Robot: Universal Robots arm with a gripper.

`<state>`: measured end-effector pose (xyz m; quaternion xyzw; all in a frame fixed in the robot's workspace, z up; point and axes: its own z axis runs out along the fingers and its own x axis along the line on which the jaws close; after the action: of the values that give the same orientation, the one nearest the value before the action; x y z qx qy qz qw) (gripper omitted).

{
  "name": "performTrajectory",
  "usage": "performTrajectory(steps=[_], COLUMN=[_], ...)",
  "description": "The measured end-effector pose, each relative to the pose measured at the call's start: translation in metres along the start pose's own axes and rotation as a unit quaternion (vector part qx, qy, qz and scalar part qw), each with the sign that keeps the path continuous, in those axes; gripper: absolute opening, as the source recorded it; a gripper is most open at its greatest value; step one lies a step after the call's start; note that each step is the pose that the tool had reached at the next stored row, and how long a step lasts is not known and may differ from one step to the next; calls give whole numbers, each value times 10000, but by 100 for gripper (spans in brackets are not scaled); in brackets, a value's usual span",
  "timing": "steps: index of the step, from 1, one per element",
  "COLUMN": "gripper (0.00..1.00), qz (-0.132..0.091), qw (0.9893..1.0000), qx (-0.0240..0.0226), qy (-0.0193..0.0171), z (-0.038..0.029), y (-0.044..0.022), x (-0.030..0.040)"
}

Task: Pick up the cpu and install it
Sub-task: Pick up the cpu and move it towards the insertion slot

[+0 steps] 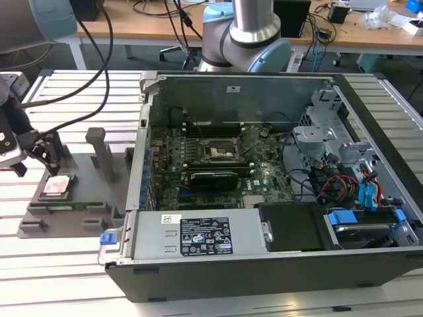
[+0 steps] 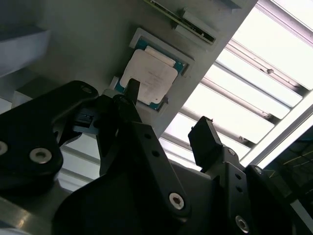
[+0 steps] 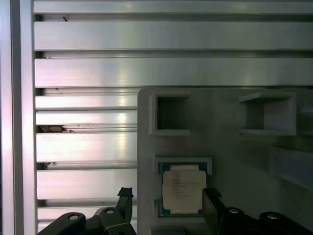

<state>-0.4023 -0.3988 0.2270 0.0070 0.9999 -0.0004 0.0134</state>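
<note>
The cpu [image 1: 56, 187] is a small square chip with a silver-grey top. It lies flat in a shallow pocket of the grey fixture [image 1: 82, 173], at the exterior view's left. In both wrist views the cpu [image 3: 183, 190] [image 2: 149, 77] sits in that pocket, untouched. My gripper [image 1: 36, 157] hangs just above it and a little off to one side, open, with nothing between its black fingers [image 3: 123, 197]. In the first wrist view the gripper [image 3: 168, 198] straddles the chip from above. The motherboard socket [image 1: 221, 153] sits inside the open computer case.
The open computer case [image 1: 277, 264] fills the middle and the exterior view's right, with drive cages and cables inside. A green memory stick [image 1: 66, 206] lies in the fixture beside the cpu. Grey posts [image 1: 102, 153] stand up from the fixture. Ribbed aluminium table [image 3: 146, 73] surrounds it.
</note>
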Motion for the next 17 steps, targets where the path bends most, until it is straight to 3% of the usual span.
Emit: performTrajectory(steps=[17], gripper=[68], qz=[0], qw=[10000], qx=[0], qy=[0], z=[88], y=[0], x=[2])
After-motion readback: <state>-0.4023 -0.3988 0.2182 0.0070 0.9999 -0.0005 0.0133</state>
